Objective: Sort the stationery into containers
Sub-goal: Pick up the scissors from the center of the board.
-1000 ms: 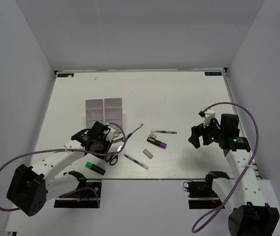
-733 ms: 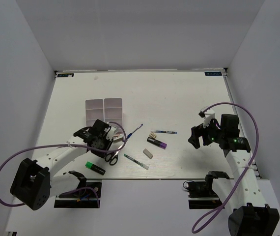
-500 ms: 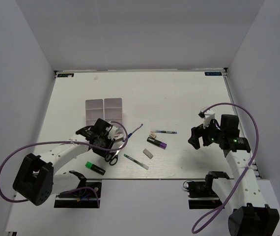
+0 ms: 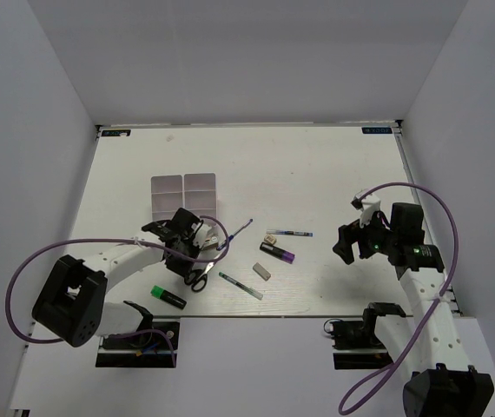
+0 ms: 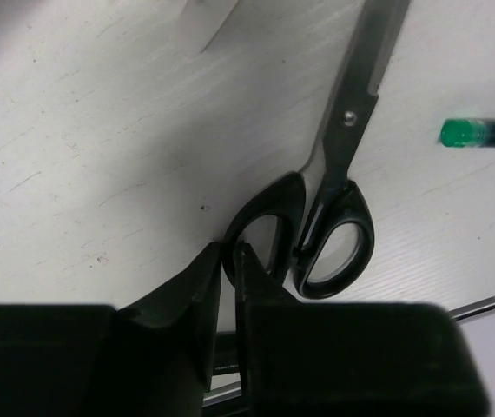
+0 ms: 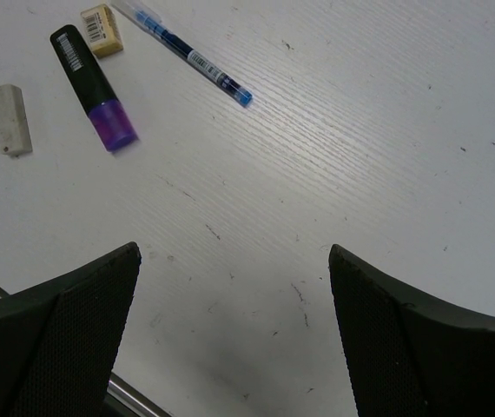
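Observation:
The black-handled scissors [image 5: 345, 139] lie flat on the table near its front edge, seen from above [image 4: 198, 280]. My left gripper [image 5: 227, 256] is low over them, shut on the rim of the left handle loop; from above it [image 4: 188, 263] is just left of the handles. The green-capped marker [image 4: 168, 296] lies to the left of the scissors, and a thin pen's green end shows in the left wrist view [image 5: 482, 132]. My right gripper [image 6: 234, 287] is open and empty above bare table at the right [image 4: 345, 243]. The two divided trays [image 4: 184, 198] stand behind my left arm.
A purple-capped marker [image 6: 95, 87], beige eraser [image 6: 102, 19], grey eraser [image 6: 10, 119] and blue pen [image 6: 191, 54] lie mid-table, left of my right gripper. A white pen [image 4: 240, 286] and a thin blue pen [image 4: 239, 230] lie right of the scissors. The table's front edge is close.
My left gripper has moved down onto the scissors' handles. The scissors and the right arm have not visibly moved.

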### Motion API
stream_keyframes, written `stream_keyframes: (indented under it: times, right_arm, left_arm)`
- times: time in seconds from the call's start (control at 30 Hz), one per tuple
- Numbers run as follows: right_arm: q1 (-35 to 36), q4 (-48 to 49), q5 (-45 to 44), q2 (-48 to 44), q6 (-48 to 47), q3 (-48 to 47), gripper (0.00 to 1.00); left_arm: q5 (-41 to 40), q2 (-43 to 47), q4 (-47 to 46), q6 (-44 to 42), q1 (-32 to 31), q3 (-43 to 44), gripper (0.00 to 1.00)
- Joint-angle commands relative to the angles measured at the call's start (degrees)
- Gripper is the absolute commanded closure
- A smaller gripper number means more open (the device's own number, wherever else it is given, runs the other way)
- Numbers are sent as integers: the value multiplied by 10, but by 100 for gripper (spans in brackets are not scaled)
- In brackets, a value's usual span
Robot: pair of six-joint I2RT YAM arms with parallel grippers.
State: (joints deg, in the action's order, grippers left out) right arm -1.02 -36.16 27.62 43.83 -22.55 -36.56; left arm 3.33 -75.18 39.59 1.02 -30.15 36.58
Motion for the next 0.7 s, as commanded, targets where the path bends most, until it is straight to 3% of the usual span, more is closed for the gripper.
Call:
stream_keyframes:
  times: [0.0, 0.1, 0.23, 0.4, 0.5, 0.67]
  right_arm:
    - [0, -3, 13, -9, -3, -18, 10]
    - [-1, -1, 17, -14, -1, -17, 10]
    - [0, -4, 19, -18, -1, -19, 10]
    - [0, -6, 26, -23, -4, -19, 10]
    - [0, -7, 29, -24, 0, -19, 10]
    - [0, -8, 33, -24, 0, -21, 10]
  left_arm:
    - [-14, -6, 1, -6, -3, 7, 83]
    - [-25, -3, 13, -7, -9, 9, 100]
    - [-31, 28, 66, -6, -34, 30, 100]
    - [-68, 104, 149, -4, -82, 117, 100]
    - [-138, 116, 217, -7, -101, 203, 100]
    - [-326, 103, 244, -62, -121, 269, 100]
